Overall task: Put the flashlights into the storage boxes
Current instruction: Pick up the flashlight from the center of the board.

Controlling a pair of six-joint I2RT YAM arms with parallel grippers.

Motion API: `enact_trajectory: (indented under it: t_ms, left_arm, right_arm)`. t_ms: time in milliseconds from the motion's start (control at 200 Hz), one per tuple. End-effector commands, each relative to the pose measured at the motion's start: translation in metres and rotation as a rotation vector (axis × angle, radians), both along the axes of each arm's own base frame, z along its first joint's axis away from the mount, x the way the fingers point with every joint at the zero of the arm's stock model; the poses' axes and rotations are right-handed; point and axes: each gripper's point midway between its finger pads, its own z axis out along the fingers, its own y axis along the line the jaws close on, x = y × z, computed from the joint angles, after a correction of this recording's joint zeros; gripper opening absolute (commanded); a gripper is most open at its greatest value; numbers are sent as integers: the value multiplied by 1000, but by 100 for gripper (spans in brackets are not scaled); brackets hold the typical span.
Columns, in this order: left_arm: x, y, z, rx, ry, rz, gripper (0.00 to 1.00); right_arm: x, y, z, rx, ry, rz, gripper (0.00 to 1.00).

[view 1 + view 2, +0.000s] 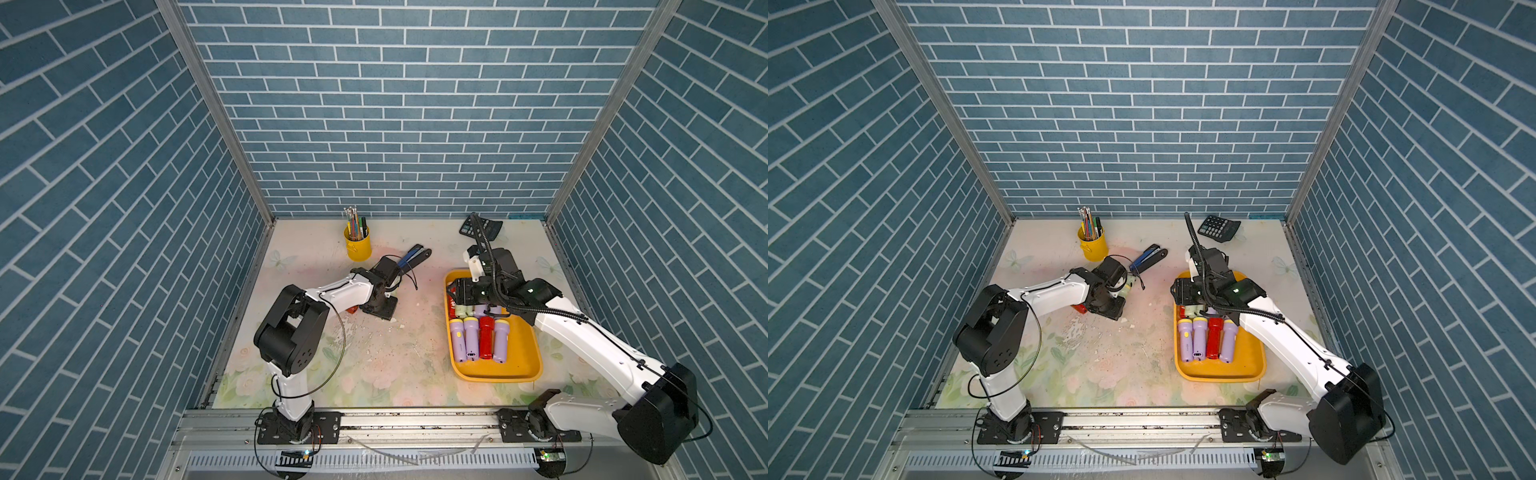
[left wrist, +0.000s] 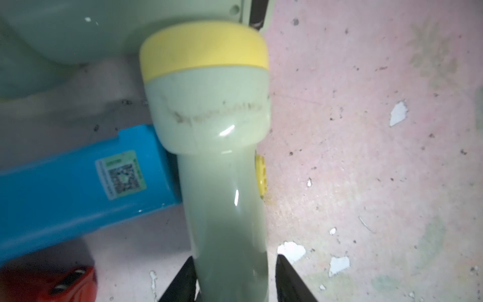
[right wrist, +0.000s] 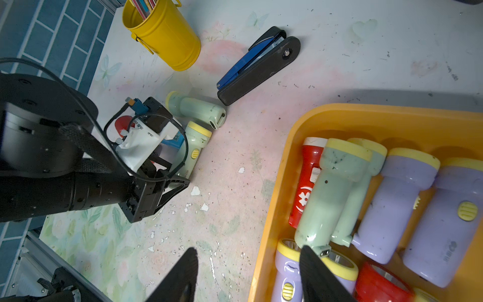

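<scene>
Left gripper (image 2: 234, 258): jaws apart, straddling handle of pale green flashlight (image 2: 214, 112) lying on table (image 2: 366, 157); one finger touching, other just off. Right gripper (image 3: 248, 252): jaws apart, empty, over rim of yellow tray (image 3: 366, 112) holding other flashlights (image 3: 392, 204).

My left gripper (image 2: 234, 281) runs off the left wrist picture's edge, so I cannot tell whether my fingers (image 2: 287, 282) press the pale green flashlight (image 2: 222, 183), itself blurred. The blue flashlight (image 2: 65, 188) and red flashlight (image 2: 47, 285) are cut off there. In both top views my right arm (image 1: 582, 336) hides the far end of the yellow tray (image 1: 519, 357).
</scene>
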Motion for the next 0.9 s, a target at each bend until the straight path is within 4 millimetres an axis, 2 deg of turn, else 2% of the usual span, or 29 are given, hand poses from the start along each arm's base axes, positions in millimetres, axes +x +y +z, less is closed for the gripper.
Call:
enact_trajectory:
  t_ms: [0, 160, 340, 490, 615, 765, 895]
  left_arm:
    - [0, 3, -6, 20, 18, -2, 49]
    - [0, 1, -9, 10, 20, -1, 41]
    - [-1, 1, -8, 4, 19, 0, 37]
    - [-2, -4, 3, -48, -3, 8, 34]
    - [-5, -14, 27, -140, -33, 5, 33]
    - [-8, -33, 73, -334, -149, -28, 32]
    - [-14, -50, 114, -541, -260, -75, 32]
  right_arm:
    - [-4, -4, -5, -10, -3, -2, 62]
    - [-6, -2, -1, 16, -19, 6, 61]
    - [-7, -3, 5, 39, -57, 2, 60]
    - [-7, -4, 11, 63, -93, -1, 59]
    - [-5, -6, 20, 101, -134, -26, 59]
    - [-5, -6, 38, 193, -211, -49, 58]
    - [-7, 9, 55, 323, -261, -11, 58]
